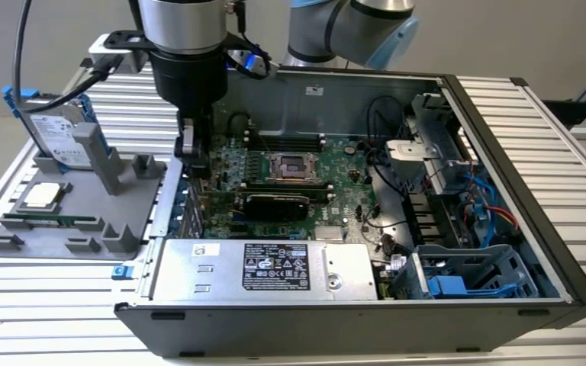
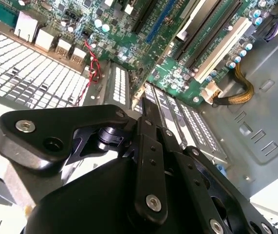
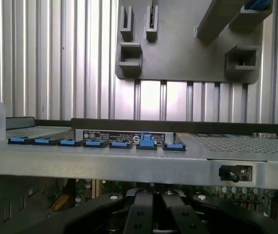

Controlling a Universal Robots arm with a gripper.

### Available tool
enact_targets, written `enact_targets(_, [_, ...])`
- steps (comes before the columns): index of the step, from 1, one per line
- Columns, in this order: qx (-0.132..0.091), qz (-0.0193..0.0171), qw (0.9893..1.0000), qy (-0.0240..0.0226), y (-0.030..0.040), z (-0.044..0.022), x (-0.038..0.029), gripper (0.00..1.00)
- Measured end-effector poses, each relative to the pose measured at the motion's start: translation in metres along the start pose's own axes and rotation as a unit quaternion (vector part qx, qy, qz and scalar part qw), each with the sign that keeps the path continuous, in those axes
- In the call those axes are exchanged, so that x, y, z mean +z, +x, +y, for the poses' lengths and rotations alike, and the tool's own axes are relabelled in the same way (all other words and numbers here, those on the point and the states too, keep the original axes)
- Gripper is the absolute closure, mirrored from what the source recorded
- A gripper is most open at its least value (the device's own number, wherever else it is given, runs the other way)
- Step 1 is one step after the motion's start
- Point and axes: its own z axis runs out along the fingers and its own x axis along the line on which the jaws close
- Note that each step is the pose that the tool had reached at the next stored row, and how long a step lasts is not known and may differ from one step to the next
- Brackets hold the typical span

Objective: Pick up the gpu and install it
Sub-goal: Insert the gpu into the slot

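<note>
Gripper (image 1: 193, 156) hangs just inside the open computer case (image 1: 537, 229), at the rear wall on the exterior view's left, its fingers (image 2: 151, 146) pressed together on nothing. Beside it, the gpu (image 1: 278, 204) sits on the motherboard (image 1: 349, 194), black shroud showing. Outside the case, a grey parts tray (image 1: 28, 229) carries a hard drive (image 1: 54, 133).

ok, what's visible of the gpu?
Small dark card in the exterior view: the gpu stands on edge on the green motherboard inside the open case, black shroud toward the camera, beside the CPU socket. It looks seated in a slot, though the joint is hidden. The claw is apart from it, by the case's rear wall.
</note>
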Motion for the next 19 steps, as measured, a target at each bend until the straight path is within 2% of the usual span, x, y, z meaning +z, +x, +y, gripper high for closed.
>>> enact_targets(3, [0.0,0.0003,1.0,-0.0021,0.0001,0.0011,0.0003,1.0])
enact_targets(7, [0.0,0.001,1.0,-0.0027,-0.0002,0.0011,0.0048,1.0])
enact_targets(10, [0.0,0.0005,1.0,-0.0025,-0.0001,0.0011,0.0056,1.0])
enact_targets(14, [0.0,-0.0012,1.0,-0.0018,-0.0007,-0.001,0.0015,1.0])
enact_targets(15, [0.0,-0.0004,1.0,-0.0024,-0.0003,-0.002,-0.0008,1.0])
enact_targets(19, [-0.001,-0.0001,1.0,-0.0028,0.0,-0.0101,-0.0043,1.0])
